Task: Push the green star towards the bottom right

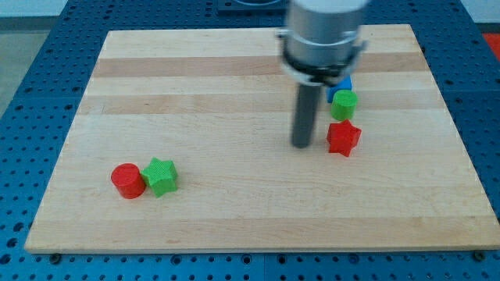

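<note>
The green star (161, 176) lies near the board's lower left, touching a red cylinder (127, 180) on its left. My tip (302, 144) is moving low over the board right of centre, far to the right of and a little above the green star. It is just left of a red star (343, 138), with a small gap between them.
A green cylinder (343, 104) sits above the red star, and a blue block (343, 84) lies just above that, partly hidden by the arm's body (324, 39). The wooden board (234, 211) lies on a blue perforated table.
</note>
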Tool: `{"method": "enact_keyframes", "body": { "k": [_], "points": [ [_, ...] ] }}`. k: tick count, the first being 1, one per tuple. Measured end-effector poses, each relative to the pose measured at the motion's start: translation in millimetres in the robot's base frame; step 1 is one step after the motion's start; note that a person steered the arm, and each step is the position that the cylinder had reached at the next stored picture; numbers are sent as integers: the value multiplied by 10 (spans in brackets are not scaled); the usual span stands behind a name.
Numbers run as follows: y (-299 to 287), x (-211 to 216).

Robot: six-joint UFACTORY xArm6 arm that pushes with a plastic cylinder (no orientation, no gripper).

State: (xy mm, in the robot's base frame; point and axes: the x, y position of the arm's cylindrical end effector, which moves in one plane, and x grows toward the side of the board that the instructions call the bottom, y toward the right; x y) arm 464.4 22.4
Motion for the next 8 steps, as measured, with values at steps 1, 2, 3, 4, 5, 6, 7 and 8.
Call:
{"method": "enact_keyframes", "body": {
  "k": [1,2,3,4,5,6,7,8],
  "points": [
    [-999,-456],
    [-2392,-218],
    [-3243,335],
    [-2998,691],
    [-2305,972],
    [-2189,661],
    [-1966,525],
    [-1347,650]
  ]
}}
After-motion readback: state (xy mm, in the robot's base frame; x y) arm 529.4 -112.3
